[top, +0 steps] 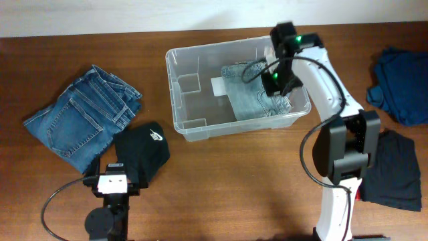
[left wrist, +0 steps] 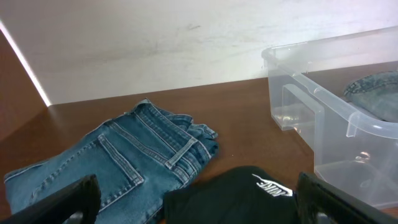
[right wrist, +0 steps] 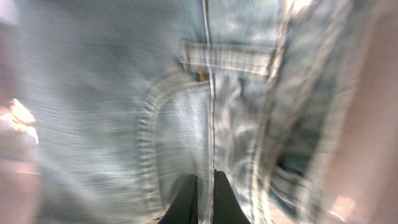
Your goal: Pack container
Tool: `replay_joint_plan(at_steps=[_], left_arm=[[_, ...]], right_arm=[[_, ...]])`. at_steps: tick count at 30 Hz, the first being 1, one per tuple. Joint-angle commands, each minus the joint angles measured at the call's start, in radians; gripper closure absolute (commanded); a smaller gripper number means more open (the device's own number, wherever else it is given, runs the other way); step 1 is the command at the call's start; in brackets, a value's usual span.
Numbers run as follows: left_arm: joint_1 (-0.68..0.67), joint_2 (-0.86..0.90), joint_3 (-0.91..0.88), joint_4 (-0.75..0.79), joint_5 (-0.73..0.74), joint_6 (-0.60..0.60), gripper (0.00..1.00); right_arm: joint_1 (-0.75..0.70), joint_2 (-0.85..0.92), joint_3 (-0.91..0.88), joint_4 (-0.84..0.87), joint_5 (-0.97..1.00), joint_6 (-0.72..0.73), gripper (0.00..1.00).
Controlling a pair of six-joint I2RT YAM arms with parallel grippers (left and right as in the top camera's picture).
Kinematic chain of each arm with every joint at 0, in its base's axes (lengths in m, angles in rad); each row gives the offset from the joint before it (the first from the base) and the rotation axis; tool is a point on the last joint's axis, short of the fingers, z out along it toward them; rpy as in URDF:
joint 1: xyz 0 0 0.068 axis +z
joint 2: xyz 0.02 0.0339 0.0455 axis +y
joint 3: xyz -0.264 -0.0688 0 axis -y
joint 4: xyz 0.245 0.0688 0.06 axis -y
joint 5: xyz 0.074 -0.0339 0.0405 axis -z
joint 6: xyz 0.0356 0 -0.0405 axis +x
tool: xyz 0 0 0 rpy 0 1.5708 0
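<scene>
Container (top: 200, 110): clear plastic bin standing on the tabletop (top: 234, 187), far of centre.

Packed: one item. Pale folded jeans (top: 251, 94) lie flat on the bin floor, in its right half. The left half of the floor is bare apart from a white label.

Outstanding: four garments lie outside the bin, all on the tabletop. Mid-blue jeans (top: 83, 117) are at far left. A black garment with a white logo (top: 144, 150) is just near-right of them, touching or overlapping their edge. A blue garment (top: 404, 80) is at far right, and a dark garment (top: 394, 171) sits nearer on the same side.

Right tool (right wrist: 202, 199): inside the bin, down at the pale jeans, fingers brought fully together. Whether any denim is pinched between them cannot be told.

Left tool (left wrist: 199, 211): fingers spread wide, holding nothing, well above the tabletop, by the black garment's near-left edge.

Assessment: the task appears to be in its early part, about one fifth done if every loose garment is meant for the bin. The black garment looks the likeliest next pick.
</scene>
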State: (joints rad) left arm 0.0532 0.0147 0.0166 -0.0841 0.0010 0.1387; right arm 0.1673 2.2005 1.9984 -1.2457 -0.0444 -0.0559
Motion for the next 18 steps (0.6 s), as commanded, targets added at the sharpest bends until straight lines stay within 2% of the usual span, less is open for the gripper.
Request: replay_joint_plan(at_steps=[1, 4, 9, 13, 18], left_arm=[[0.004, -0.008, -0.007, 0.001, 0.011, 0.016, 0.00], [0.004, -0.008, -0.007, 0.001, 0.011, 0.016, 0.00], [0.004, -0.008, -0.007, 0.001, 0.011, 0.016, 0.00], [0.004, -0.008, -0.007, 0.001, 0.011, 0.016, 0.00], [0.004, -0.008, -0.007, 0.001, 0.011, 0.016, 0.00]], right_arm=[[0.022, -0.036, 0.198, -0.097, -0.079, 0.004, 0.96], [0.038, -0.036, 0.239, -0.143, -0.087, 0.004, 0.96], [0.075, -0.032, 0.181, -0.143, -0.087, 0.003, 0.96], [0.111, -0.032, 0.086, -0.085, -0.085, 0.004, 0.96], [0.140, -0.032, -0.114, 0.071, -0.076, 0.004, 0.96]])
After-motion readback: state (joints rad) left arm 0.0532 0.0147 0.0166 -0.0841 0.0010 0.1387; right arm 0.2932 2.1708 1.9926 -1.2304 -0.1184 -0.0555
